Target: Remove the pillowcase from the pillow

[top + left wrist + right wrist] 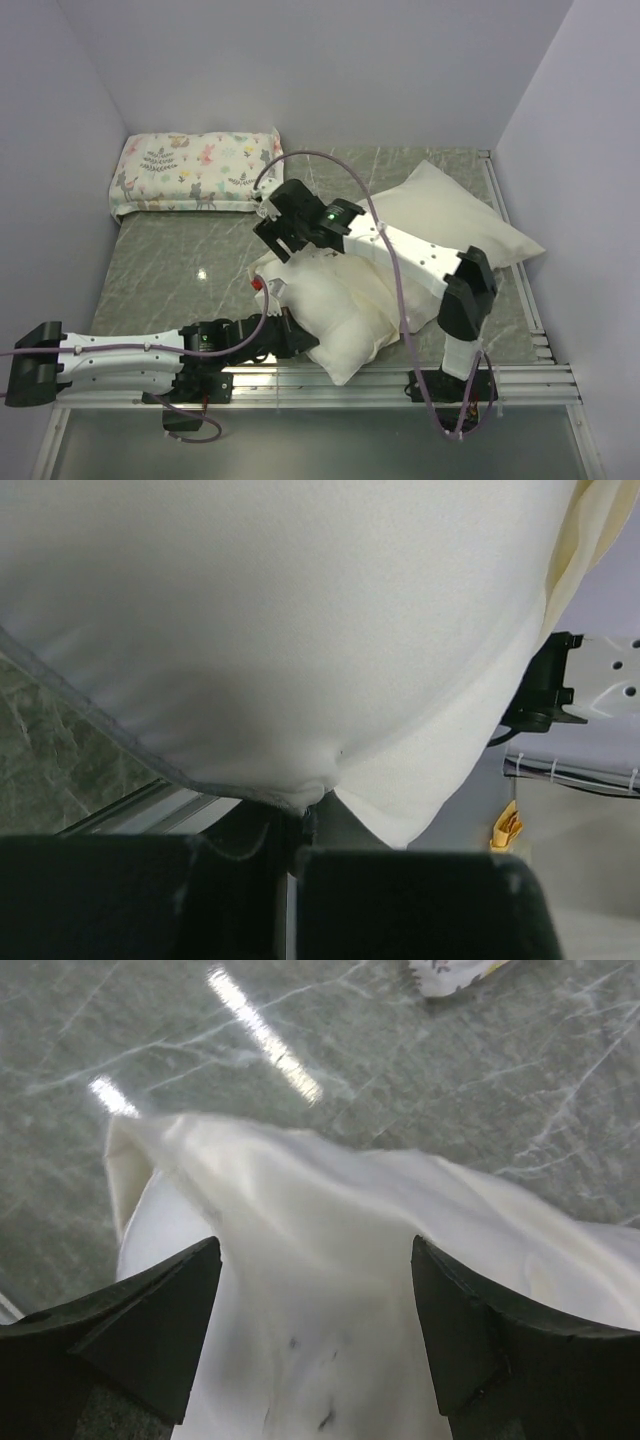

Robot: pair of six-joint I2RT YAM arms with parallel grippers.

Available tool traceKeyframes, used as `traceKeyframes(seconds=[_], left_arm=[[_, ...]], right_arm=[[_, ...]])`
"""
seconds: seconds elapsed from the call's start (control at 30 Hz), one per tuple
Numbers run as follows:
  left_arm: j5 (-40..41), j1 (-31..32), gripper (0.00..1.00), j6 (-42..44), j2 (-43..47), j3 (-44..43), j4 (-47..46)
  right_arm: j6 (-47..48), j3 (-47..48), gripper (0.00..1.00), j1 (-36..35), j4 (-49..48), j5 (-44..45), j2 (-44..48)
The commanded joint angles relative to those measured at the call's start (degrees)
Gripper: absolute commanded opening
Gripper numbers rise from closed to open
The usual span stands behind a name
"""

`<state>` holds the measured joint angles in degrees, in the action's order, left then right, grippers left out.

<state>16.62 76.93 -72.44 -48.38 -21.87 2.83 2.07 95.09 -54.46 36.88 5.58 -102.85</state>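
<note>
The white pillow lies at the near middle of the table, partly under my right arm. Its far end sticks out at the back right. The cream, wrinkled pillowcase bunches over its left end. My left gripper is shut on the pillow's near edge; the left wrist view shows the white cloth pinched at my left gripper, with a cream strip of pillowcase at upper right. My right gripper is open just above the pillowcase, and my right gripper has a finger on either side of the shiny fabric.
A small floral animal-print pillow lies along the back left wall. The grey marble tabletop shows to the left. Metal rails run along the near and right edges. Walls close in on three sides.
</note>
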Motion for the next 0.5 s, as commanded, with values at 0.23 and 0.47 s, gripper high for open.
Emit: traceKeyframes(seconds=[0.23, 0.47], left_arm=[[9.47, 9.37, 0.0, 0.29, -5.49, -14.33, 10.77], [13.17, 11.05, 0.01, -0.94, -5.94, -17.77, 13.6]], right_arm=[[-1.44, 23.3, 0.13, 3.74, 10.75, 9.89, -20.81], [-5.66, 14.16, 0.0, 10.76, 5.73, 6.28, -14.84]])
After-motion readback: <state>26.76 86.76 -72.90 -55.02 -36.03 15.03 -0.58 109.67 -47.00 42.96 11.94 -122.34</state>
